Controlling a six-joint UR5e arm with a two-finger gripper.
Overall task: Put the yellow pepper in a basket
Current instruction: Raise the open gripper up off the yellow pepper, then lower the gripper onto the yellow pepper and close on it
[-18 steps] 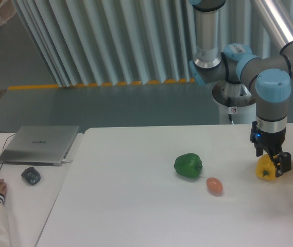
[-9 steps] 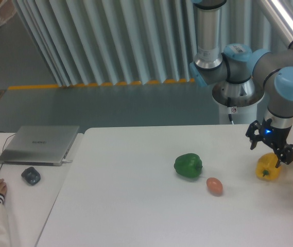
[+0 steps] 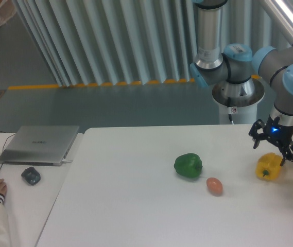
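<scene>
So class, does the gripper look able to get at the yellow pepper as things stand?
Probably yes. The gripper hangs just above the yellow pepper, its fingers spread, with nothing between them. The green pepper and the small orange-brown egg-shaped thing lie well off to the side.

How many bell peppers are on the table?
2. The green pepper sits near the table's middle, beside a small orange-brown egg-shaped thing. The yellow pepper lies near the right edge, just below the gripper. None appear hidden.
</scene>
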